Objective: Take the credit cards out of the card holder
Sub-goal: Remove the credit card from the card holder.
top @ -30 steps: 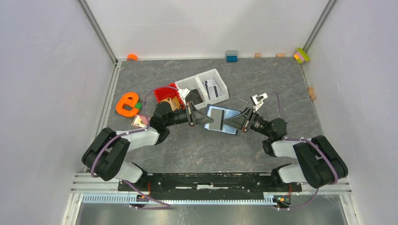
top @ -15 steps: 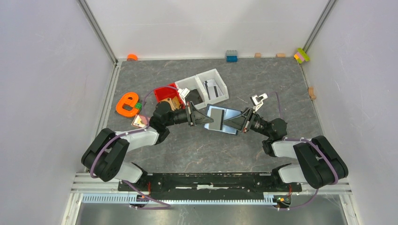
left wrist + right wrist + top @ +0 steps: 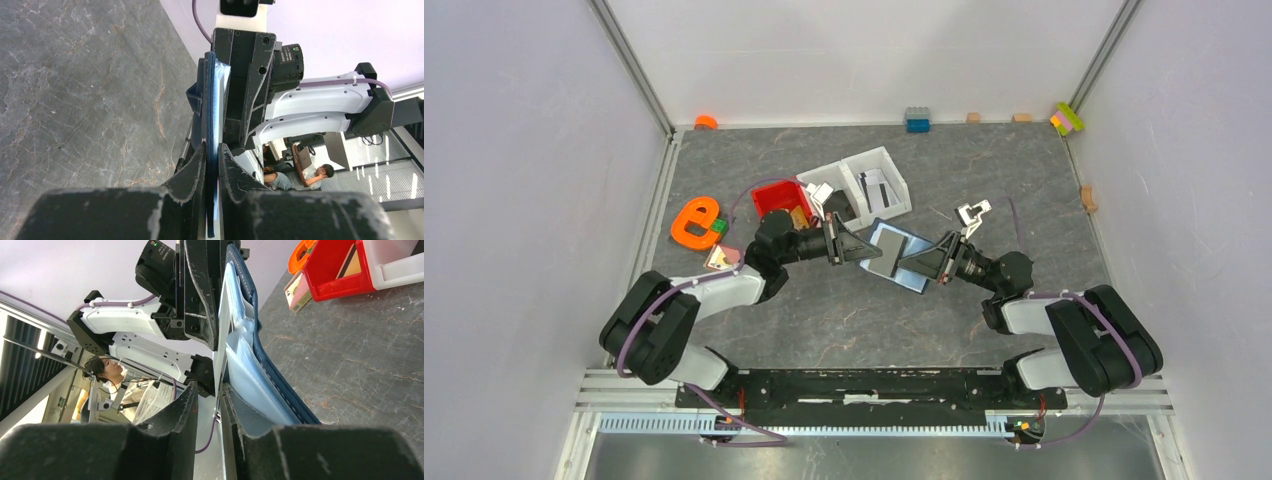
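View from above: left hand (image 3: pixel 860 250) and right hand (image 3: pixel 906 264) meet at the open card holder (image 3: pixel 906 240), held above the worktop's (image 3: pixel 824 310) middle. Left wrist: fingers (image 3: pixel 192 170) clamped on its navy edge. Right wrist: fingers (image 3: pixel 185 410) flank a pale credit card's (image 3: pixel 222 340) edge; grip cannot be told.

The left arm (image 3: pixel 709 292) and right arm (image 3: pixel 1036 312) reach inward, tools tip to tip. The left tool (image 3: pixel 857 253) clamps the card holder (image 3: pixel 904 241). The right tool (image 3: pixel 907 264) stands slightly parted around a credit card (image 3: pixel 223 325).
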You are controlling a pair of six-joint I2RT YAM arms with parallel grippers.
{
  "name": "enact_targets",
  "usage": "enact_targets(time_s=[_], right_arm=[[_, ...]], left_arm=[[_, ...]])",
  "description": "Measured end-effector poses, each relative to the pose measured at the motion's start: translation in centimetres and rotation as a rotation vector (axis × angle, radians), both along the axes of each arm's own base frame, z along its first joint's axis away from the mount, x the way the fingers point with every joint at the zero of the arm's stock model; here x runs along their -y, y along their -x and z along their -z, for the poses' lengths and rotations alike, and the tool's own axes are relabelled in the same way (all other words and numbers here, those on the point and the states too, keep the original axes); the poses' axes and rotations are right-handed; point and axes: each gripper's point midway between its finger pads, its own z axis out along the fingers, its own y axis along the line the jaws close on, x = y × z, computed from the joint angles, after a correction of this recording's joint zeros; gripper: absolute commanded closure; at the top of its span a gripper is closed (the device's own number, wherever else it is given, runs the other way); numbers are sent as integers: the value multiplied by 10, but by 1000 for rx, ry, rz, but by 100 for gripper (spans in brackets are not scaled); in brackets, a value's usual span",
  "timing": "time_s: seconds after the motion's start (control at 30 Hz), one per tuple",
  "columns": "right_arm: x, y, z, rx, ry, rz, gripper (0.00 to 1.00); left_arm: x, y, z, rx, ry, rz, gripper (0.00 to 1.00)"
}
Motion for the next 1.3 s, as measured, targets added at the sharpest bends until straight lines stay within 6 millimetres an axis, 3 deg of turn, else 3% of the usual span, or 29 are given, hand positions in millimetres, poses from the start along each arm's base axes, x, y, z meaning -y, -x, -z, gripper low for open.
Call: enact_targets(time_s=[0.07,0.33,0.7,0.9,1.3], right_arm=[[0,0,1,10,4,1,78],[-1,1,5,89,41,5,77],[-3,15,15,102,78,-47,100],[1,15,19,81,76,-36,100],[2,14,22,73,84,-32,100]], left_arm=[[2,-1,-2,7,0,3,98],[11,-4,-12,67,6,-1,98],[27,1,-19,120,1,26,98],[30,2,-15,120,-12,23,87],[25,4,-14,130,-12,5,83]])
